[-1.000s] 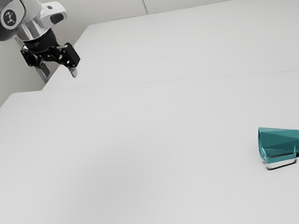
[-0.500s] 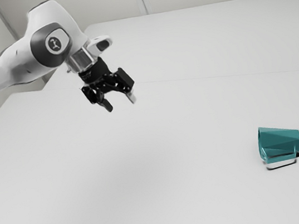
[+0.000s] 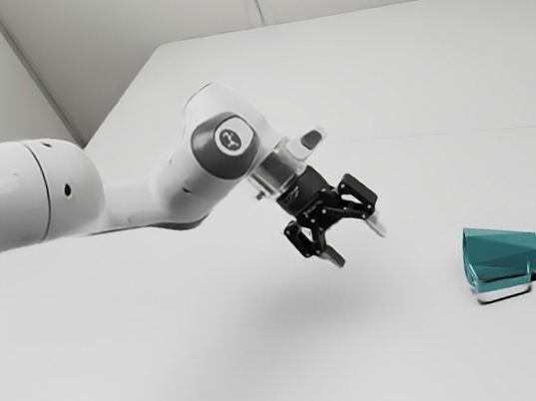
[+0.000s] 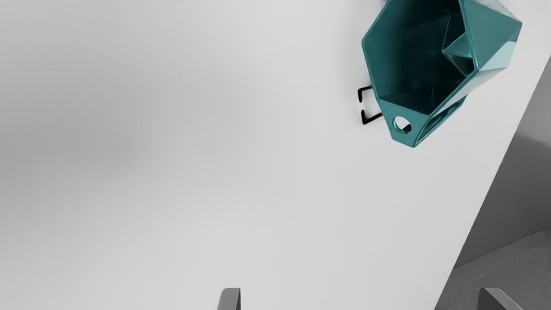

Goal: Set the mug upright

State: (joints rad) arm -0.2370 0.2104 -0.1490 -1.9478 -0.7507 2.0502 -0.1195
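Note:
Above the table, my gripper (image 3: 359,244) hangs tilted, its two fingers spread open and nothing between them. The teal mug (image 3: 501,254) lies on its side toward the exterior view's right, apart from the gripper, its mouth turned toward the exterior view's left. In the wrist view the mug (image 4: 495,34) shows its open mouth facing the camera, with the handle side low against the table and part of the body cut off by the picture's edge. The gripper (image 4: 359,297) has its fingertips wide apart there, short of the mug.
The white table (image 3: 221,359) carries the mug. Its edge (image 4: 486,198) runs past the mug in the wrist view, with grey floor (image 4: 516,267) beyond. A second white surface (image 3: 359,66) stands behind the table in the exterior view.
The arm has swung in from the exterior view's upper left, carrying my open gripper rightward and lower, closer to the mug. The mug has stayed where it was.

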